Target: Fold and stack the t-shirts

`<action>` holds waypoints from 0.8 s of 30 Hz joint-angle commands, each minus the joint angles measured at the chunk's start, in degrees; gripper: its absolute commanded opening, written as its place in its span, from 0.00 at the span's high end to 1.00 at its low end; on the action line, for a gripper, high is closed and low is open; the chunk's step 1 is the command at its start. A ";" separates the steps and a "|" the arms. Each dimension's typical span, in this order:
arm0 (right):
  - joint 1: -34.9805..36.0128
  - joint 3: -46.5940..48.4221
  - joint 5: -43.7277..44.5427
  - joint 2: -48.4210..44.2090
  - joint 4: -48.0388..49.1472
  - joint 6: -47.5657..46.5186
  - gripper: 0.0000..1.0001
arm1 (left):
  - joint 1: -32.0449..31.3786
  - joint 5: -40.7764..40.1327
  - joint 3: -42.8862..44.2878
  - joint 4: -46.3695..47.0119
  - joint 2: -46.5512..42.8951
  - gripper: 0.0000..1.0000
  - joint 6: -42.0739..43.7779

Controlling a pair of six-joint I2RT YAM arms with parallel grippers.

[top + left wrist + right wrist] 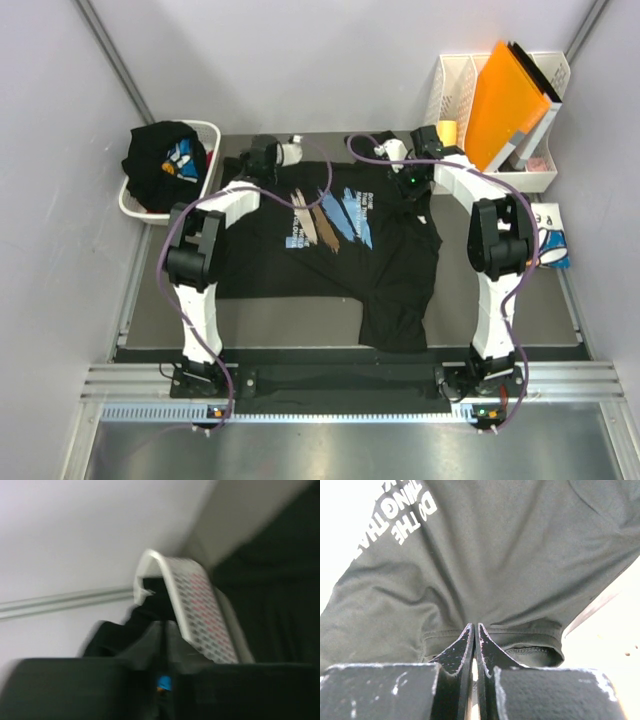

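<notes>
The black t-shirt (330, 260) lies spread print-up on the worktop (300, 315), and both claws sit at its far edge. The right claw (415, 185) is closed, its tips pinching a stitched hem of the shirt. The rest of the fabric falls away beyond and below the tips. The left claw (255, 165) is at the opposite far corner of the shirt. The laundry basket (205, 130), holding bundled black tees (160, 165), stands just beyond it.

The overhead view alone shows the whole layout. It also shows a folded white tee (552, 245) well out past the right claw. Only the right wrist view shows the pinch at the hem. The left wrist view is blurred, with dark fabric around the fingers, but that claw is nearly closed.
</notes>
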 commanded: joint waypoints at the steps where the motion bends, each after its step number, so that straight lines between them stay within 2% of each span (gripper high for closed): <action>1: 0.61 2.41 -1.55 -1.37 1.30 0.74 1.00 | 4.29 1.74 -2.97 -6.66 1.07 1.00 -2.42; 4: 0.61 2.06 -1.64 -1.02 0.69 0.65 1.00 | 6.66 7.07 4.03 -15.16 2.83 1.00 -8.38; 5: 0.61 2.06 -1.55 -1.10 0.68 0.57 1.00 | 7.19 9.71 6.42 -22.50 3.96 1.00 -10.40; 9: 0.70 1.53 -1.20 -0.84 0.51 0.30 1.00 | 9.04 17.38 13.55 -30.11 6.43 1.00 -17.79; 13: 0.61 1.70 -1.11 -0.58 0.16 0.48 1.00 | 9.48 20.45 17.42 -33.90 9.51 1.00 -18.51; 17: 0.70 3.02 -0.41 0.13 -0.90 0.30 1.00 | 9.74 27.30 18.83 -37.24 11.00 1.00 -19.82; 24: 0.70 3.29 -0.06 0.56 -0.72 0.39 1.00 | 10.45 24.06 20.59 -38.74 15.22 1.00 -21.58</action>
